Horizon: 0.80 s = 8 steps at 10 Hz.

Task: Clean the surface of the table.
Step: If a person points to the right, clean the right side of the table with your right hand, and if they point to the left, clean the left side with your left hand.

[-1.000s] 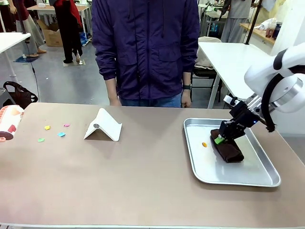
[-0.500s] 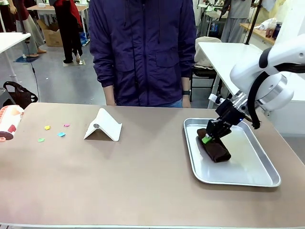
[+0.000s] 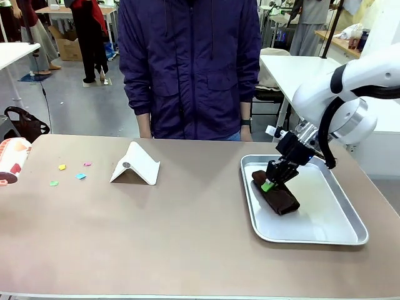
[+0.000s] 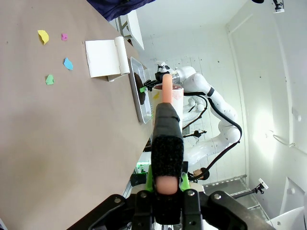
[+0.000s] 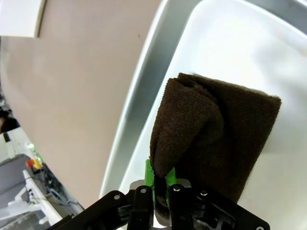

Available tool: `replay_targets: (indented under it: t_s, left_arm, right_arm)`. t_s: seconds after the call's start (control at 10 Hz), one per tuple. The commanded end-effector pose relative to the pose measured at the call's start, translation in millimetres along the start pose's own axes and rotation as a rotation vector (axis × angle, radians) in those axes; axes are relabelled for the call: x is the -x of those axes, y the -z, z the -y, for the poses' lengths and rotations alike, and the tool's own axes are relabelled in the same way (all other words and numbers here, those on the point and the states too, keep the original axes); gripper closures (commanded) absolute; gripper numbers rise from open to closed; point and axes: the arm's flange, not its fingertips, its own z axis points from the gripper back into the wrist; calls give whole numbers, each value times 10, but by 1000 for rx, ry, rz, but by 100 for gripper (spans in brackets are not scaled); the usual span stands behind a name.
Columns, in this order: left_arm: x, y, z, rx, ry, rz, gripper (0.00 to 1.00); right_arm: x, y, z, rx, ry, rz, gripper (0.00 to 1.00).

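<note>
Table: lg rectangular, flat & level, matte brownish-taupe top w/ thin pale edge visible along near side. Spans nearly full width of front view. Surface smooth, no visible stains. A few small coloured scraps (yellow, pink, blue, green) lie loose near its left end, close together.
</note>
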Motion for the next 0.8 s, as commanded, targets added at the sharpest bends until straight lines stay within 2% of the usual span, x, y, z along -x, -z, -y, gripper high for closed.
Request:
replay_targets:
  t_s: [0.0,0.4,0.7]
  left_arm:
    - [27,4,45,14,11,0,100]
    - [27,4,45,14,11,0,100]
    - [27,4,45,14,11,0,100]
  right_arm:
    - [-69,13,43,62,19,-32,89]
    - [-9,9,270,136,112,-38,89]
    - [123,-134,560,102,203,3,89]
